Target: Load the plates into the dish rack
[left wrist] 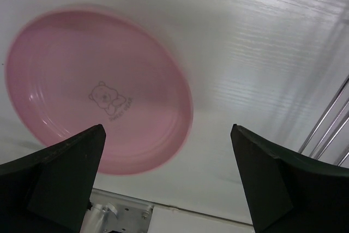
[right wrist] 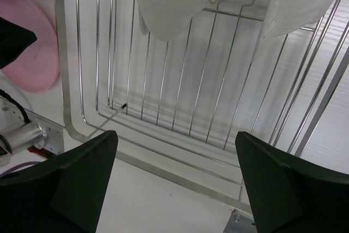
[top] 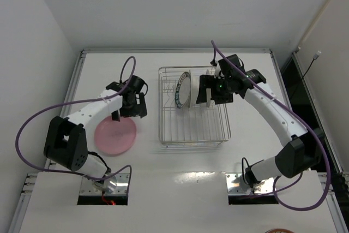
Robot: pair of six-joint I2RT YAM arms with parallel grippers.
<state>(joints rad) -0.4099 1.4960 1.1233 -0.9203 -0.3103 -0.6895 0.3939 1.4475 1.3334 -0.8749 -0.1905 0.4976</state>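
Plates stand upright in your rack, centre of the tabletop. One pink plate lies flat near the left edge, unloaded. Left claw above it and right claw over the rack both gape wide, empty.

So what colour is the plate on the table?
It's a pink plate with a small bear print; best in left wrist view.

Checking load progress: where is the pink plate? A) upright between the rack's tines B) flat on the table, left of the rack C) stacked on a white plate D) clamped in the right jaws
B: the pink plate lies flat on the table left of the dish rack, with the left gripper nearby, jaws open and empty.
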